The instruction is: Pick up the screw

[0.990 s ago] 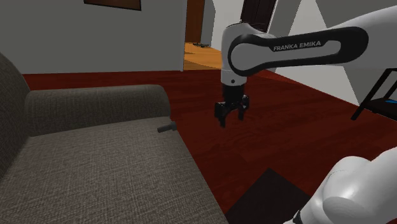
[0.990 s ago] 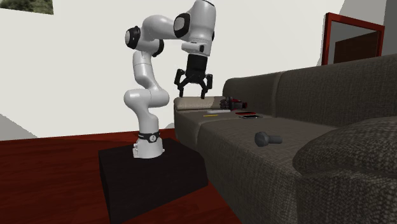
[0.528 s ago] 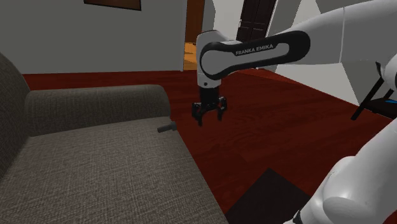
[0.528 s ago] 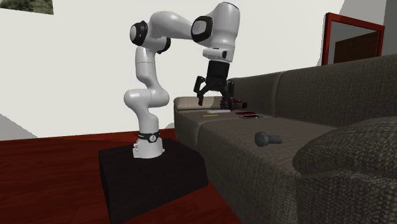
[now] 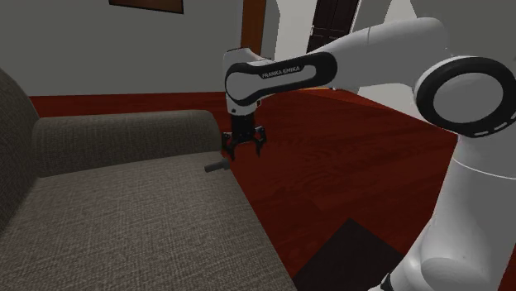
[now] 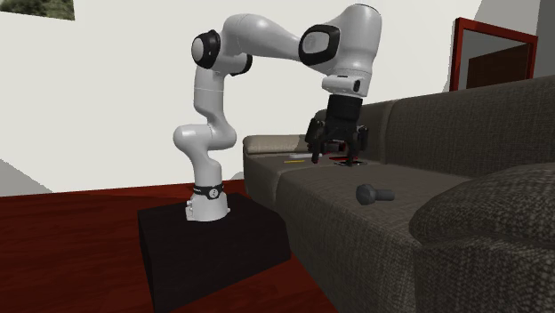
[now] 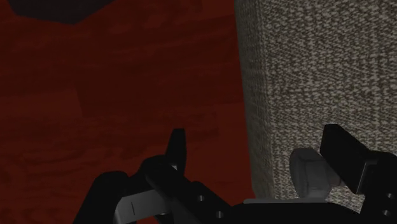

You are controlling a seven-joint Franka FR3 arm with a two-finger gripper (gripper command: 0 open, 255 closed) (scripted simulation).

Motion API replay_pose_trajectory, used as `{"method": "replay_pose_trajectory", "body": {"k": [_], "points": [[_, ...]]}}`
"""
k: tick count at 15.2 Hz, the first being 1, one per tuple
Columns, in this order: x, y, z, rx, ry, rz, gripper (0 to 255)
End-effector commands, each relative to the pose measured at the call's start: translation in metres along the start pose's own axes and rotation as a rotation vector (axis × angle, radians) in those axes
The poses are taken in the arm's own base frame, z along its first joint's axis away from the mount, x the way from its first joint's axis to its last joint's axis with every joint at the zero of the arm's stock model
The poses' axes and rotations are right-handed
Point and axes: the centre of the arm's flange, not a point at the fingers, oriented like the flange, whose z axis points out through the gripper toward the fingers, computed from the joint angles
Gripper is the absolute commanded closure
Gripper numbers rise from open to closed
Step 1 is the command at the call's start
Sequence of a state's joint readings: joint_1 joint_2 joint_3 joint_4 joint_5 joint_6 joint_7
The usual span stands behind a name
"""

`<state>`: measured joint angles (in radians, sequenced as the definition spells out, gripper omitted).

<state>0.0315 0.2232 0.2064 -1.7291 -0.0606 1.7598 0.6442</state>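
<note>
The screw [image 5: 217, 165] is a short dark grey bolt lying on its side near the sofa seat's [image 5: 124, 223] front edge, just below the armrest [image 5: 124, 136]. In the second exterior view the screw [image 6: 374, 194] rests on the seat cushion. My gripper [image 5: 242, 150] hangs open, pointing down, a little to the shoulder view's right of the screw and slightly above it. It hovers over the seat's edge [image 6: 336, 153]. In the wrist view my gripper [image 7: 261, 159] stands with its fingers wide apart, and the screw's pale grey end [image 7: 310, 173] shows just inside one finger [image 7: 343, 156], untouched.
Dark red wooden floor [image 5: 347, 165] lies beside the sofa. The black stand [image 6: 213, 236] sits on it, close to the sofa's end. Small flat items [image 6: 347, 161] lie on the far cushion behind the gripper. The sofa back [image 6: 462, 124] rises past the screw.
The arm has swung from above the floor toward the sofa and come down, bringing the gripper close to the screw. The fingers stayed open. The screw has not moved.
</note>
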Motion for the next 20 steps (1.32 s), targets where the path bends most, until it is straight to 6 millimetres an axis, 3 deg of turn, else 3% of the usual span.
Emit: {"method": "replay_pose_trajectory", "body": {"k": [1,7,16,17,20], "points": [[0.021,-0.016,0.004,0.000,0.001,0.027,0],[0.084,-0.059,0.014,0.001,0.003,0.103,0],[0.090,-0.064,0.053,0.001,0.003,0.103,0],[0.090,-0.065,0.053,0.001,0.003,0.103,255],[0.090,-0.065,0.053,0.002,0.003,0.103,255]]}}
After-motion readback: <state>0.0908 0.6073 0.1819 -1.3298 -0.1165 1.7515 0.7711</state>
